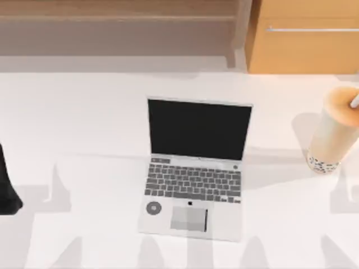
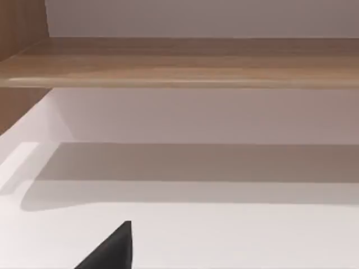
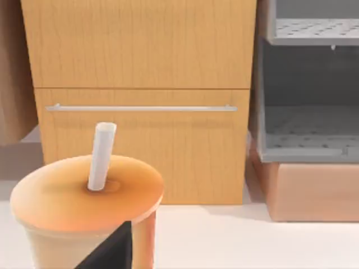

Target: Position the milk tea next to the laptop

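Milk tea at the table's right edge, laptop at centre.
From above, the open laptop (image 1: 195, 168) is seen mid-table, the milk tea (image 1: 335, 130) upright well apart at the right, and the left arm (image 1: 7, 185) parked at the left edge. From the right wrist, the cup is seen close before a wooden cabinet (image 3: 140, 84); neither claw's opening can be told.

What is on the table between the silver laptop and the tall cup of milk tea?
Nothing: in the top view, bare white table separates the open silver laptop from the tall clear cup of milk tea.
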Controlling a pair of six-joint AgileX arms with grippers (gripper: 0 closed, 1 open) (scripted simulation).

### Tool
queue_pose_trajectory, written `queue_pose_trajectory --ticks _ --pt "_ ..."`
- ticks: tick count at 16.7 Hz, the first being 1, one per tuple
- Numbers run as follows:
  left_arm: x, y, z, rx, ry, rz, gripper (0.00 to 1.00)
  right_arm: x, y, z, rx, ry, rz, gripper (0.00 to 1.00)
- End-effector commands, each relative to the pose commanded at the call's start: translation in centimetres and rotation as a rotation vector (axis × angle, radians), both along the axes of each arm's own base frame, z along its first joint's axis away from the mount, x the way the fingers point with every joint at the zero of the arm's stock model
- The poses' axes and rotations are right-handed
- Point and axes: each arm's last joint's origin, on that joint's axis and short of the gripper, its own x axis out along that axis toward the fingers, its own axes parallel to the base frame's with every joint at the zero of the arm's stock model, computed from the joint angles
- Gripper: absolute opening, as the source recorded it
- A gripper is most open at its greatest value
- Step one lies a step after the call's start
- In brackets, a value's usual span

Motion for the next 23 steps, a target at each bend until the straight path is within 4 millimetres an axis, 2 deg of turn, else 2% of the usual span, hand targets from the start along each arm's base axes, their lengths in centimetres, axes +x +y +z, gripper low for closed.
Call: queue_pose_trajectory --ticks 5,9,16,23 --pt "0.0 0.0 0.0 0.000 0.000 0.000 1.00 0.4 0.4 0.2 0.012 0.000 -0.001 1.00" --pt "0.0 0.0 0.0 0.000 0.000 0.000 1.00 1.7 1.7 0.2 0.036 0.034 -0.004 1.00" --pt "0.0 0.0 0.0 0.000 0.000 0.000 1.00 4.2 5.5 -2.2 0.012 0.177 -0.011 1.00" --pt "0.0 0.0 0.0 0.000 0.000 0.000 1.00 4.3 8.4 -3.9 -0.009 0.203 -0.017 1.00"
